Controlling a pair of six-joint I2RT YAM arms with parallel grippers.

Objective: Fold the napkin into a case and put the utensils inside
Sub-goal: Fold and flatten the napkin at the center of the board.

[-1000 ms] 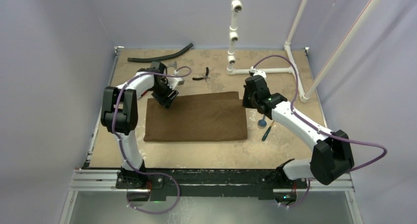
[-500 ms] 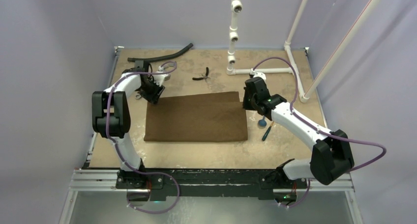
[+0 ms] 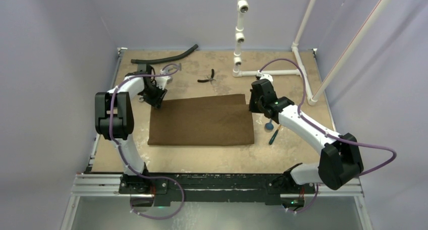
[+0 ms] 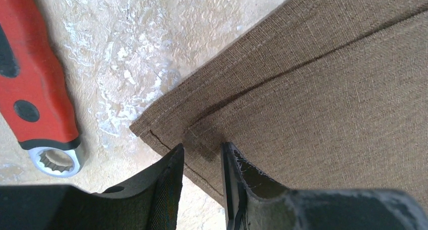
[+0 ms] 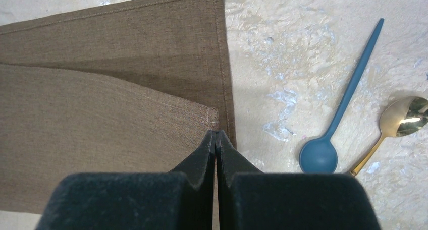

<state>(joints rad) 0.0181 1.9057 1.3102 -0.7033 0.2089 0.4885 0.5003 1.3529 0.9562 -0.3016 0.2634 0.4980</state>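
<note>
Napkin [image 3: 202, 120] lies folded flat mid-table, its upper layer stopping short of the far edge. Left gripper [image 4: 202, 148] stands over the far-left corner, fingers narrowly apart, cloth showing in the gap. Right gripper [image 5: 216, 135] sits at the far-right corner, fingers pressed together at the upper layer's hem; cannot tell if cloth is pinched. Blue spoon [image 5: 318, 156] and gold spoon [image 5: 409, 114] lie just right of the napkin. Red wrench [image 4: 30, 73] lies left of the far-left corner.

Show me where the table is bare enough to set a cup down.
Widest: the strip between napkin and front rail. Crowded: right of it, spoons under the right arm; far left, wrench, hose, left arm.
</note>
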